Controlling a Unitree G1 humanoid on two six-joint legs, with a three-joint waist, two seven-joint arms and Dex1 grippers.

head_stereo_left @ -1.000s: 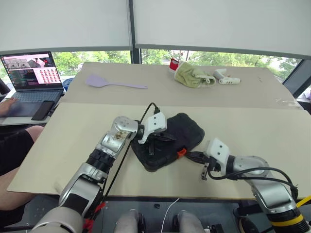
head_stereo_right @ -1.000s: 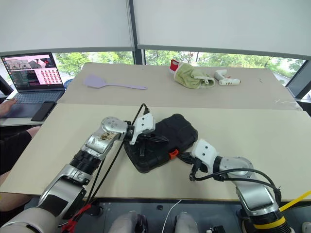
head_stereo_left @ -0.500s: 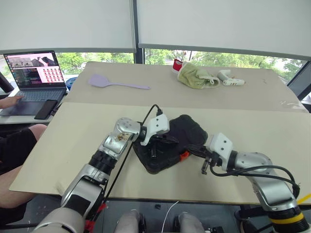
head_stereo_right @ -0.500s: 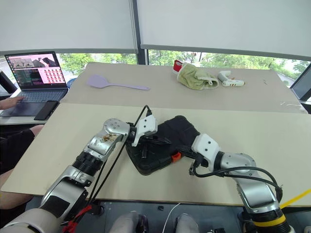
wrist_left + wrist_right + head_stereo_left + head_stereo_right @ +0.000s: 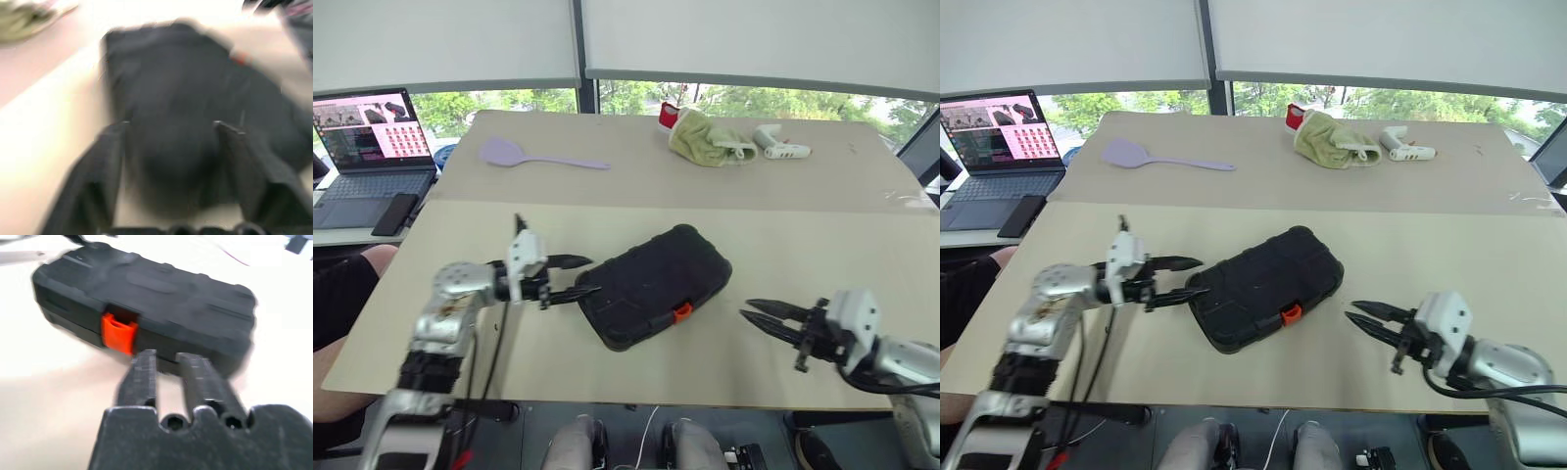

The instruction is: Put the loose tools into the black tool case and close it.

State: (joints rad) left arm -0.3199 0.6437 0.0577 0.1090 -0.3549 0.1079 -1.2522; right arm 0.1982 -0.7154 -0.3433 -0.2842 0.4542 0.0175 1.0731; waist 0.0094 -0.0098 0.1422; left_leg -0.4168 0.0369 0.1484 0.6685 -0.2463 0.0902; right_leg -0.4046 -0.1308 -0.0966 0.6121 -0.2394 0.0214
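The black tool case lies shut and slanted on the near table, its orange latch facing me. My left gripper hovers just off the case's left end, open, with nothing between its fingers; the left wrist view looks between them at the case. My right gripper hangs to the right of the case, a short gap away, slightly open and empty. Its wrist view has the latch just beyond the fingertips. The loose tools are out of view.
On the far table lie a lilac spatula, a green cloth and a white glue gun. A laptop and a phone sit at the far left, with a person's leg beside the table edge.
Both grippers have drawn back from the case, the left one leftward and the right one rightward, and both have opened. The case has stayed shut in place; the camera has tilted.
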